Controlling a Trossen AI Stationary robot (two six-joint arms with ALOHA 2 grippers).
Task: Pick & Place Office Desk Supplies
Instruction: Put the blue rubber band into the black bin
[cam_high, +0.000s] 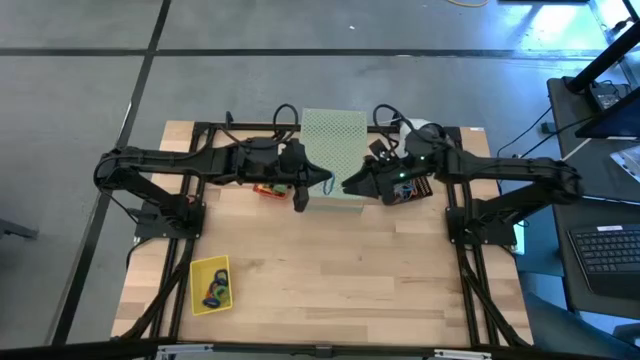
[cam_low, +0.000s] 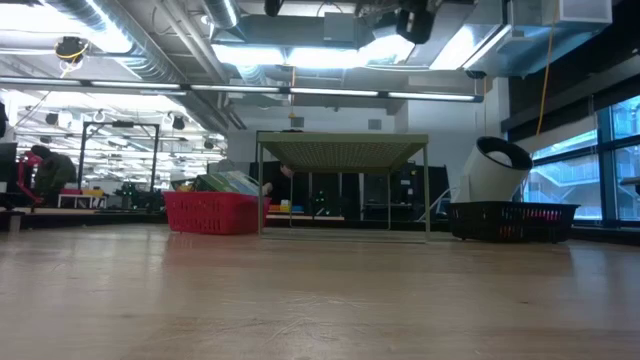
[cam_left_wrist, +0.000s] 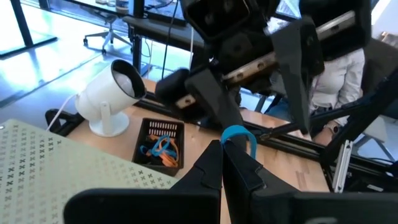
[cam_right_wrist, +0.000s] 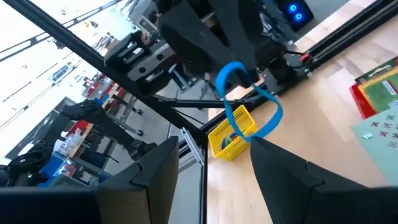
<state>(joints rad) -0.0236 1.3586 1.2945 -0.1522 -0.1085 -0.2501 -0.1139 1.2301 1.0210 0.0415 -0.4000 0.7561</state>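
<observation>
A blue rubber-band loop (cam_right_wrist: 249, 106) is held in the air between my two grippers, beside the near edge of the pale green perforated box (cam_high: 333, 150). My left gripper (cam_left_wrist: 224, 146) is shut on it and points about level toward the table's right. My right gripper (cam_right_wrist: 211, 146) faces it from the right with its fingers open. One of those fingers (cam_right_wrist: 280, 168) has its tip right at the loop's lower end. In the high view the two grippers (cam_high: 300, 195) (cam_high: 348, 185) nearly meet. A yellow basket (cam_high: 210, 285) with a few bands stands at the near left. My left gripper pinches one end of the blue loop (cam_left_wrist: 231, 134) between its two fingertips, which come about level from the table's left. The rest of the loop sticks out past the fingertips and sags below them, lifted clear of the table. My right gripper stands open at the loop's lower end (cam_right_wrist: 264, 127); I cannot tell whether its finger touches the band.
A red basket (cam_low: 212, 212) sits left of the perforated box. A black basket (cam_left_wrist: 160, 146) holding orange and blue bands sits right of it, next to a white round device (cam_left_wrist: 112, 93). Bare wood stretches across the table's near half.
</observation>
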